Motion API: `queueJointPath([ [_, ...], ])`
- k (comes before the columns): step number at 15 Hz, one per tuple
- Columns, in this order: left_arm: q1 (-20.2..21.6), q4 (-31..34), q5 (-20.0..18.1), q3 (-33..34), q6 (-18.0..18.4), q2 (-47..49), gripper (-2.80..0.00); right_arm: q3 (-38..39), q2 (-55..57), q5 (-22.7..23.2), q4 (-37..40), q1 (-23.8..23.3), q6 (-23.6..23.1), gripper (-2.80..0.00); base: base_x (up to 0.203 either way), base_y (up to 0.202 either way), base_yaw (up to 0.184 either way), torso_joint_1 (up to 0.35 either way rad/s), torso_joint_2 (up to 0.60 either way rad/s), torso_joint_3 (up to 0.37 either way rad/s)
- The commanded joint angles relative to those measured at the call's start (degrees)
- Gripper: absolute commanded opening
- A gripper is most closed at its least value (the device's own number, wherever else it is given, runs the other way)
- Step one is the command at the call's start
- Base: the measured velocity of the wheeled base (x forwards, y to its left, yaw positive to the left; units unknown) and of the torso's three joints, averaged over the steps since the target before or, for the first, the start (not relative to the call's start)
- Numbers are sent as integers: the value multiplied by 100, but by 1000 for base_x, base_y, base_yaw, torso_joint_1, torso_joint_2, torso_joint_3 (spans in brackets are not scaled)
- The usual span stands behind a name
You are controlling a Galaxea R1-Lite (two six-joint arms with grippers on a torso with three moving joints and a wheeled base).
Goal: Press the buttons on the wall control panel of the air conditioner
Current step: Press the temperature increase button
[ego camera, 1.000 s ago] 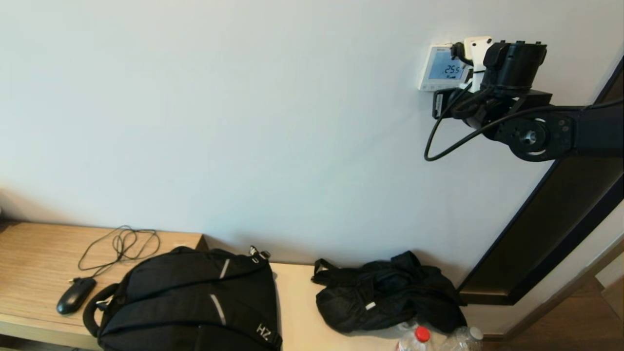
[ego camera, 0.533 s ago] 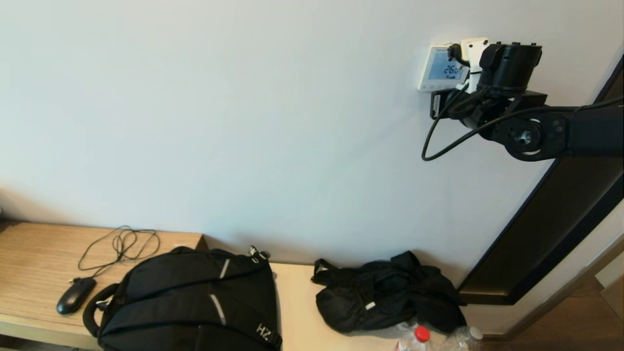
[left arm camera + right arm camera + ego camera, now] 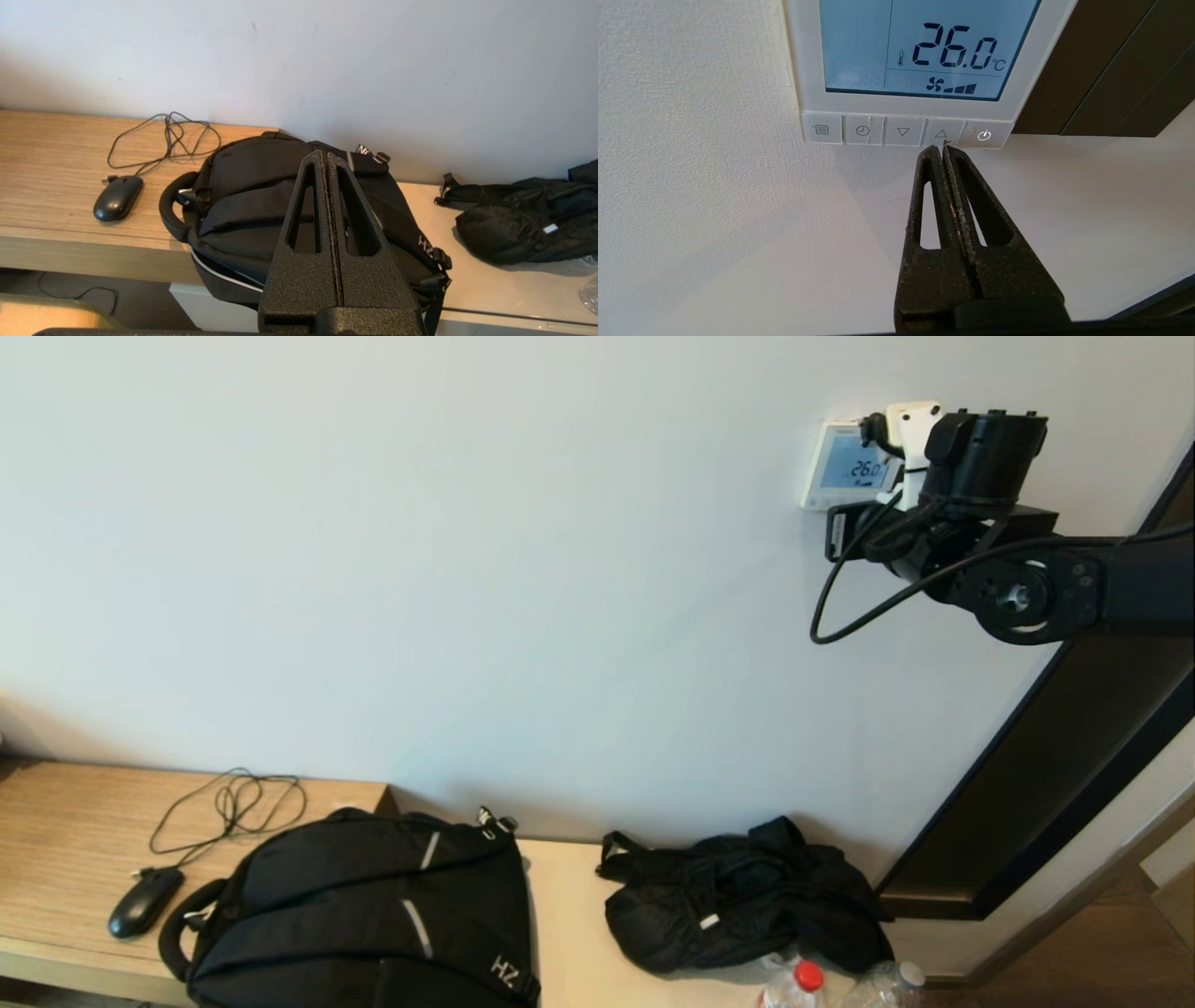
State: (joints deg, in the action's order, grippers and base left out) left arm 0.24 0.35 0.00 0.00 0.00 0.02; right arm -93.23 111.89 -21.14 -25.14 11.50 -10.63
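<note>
The white wall control panel (image 3: 822,467) hangs high on the wall at the right; its pale blue screen (image 3: 924,46) reads 26.0 °C. A row of several pale buttons (image 3: 864,131) runs along its lower edge. My right gripper (image 3: 941,148) is shut and empty. Its tips are at the lower edge of the up-arrow button (image 3: 941,133), next to the power button (image 3: 984,135). In the head view the right wrist (image 3: 980,457) hides the fingers. My left gripper (image 3: 325,156) is shut and empty, parked above the black backpack (image 3: 261,196).
A dark brown door frame (image 3: 1111,70) adjoins the panel on one side. Below, on the wooden desk (image 3: 65,840) and the white surface beside it, are a black backpack (image 3: 373,915), a mouse (image 3: 142,903) with its cable, a black bag (image 3: 738,905) and two bottles (image 3: 808,980).
The screen changed from 25.5 to 26.0. The right wrist shifted slightly left and down against the panel, then came back up and right.
</note>
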Motion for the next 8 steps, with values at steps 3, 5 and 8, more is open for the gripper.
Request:
queueJointPath([
  [3, 2, 0, 0, 0, 0, -2, -280, 16, -27, -13, -9, -33, -9, -280, 0, 0, 0, 0, 0, 0],
  [5, 2, 0, 0, 0, 0, -2, -280, -20, 35, -13, -9, -33, -9, -280, 0, 0, 0, 0, 0, 0],
  [8, 2, 0, 0, 0, 0, -2, -280, -108, 132, -13, -9, -42, -9, -280, 0, 0, 0, 0, 0, 0],
])
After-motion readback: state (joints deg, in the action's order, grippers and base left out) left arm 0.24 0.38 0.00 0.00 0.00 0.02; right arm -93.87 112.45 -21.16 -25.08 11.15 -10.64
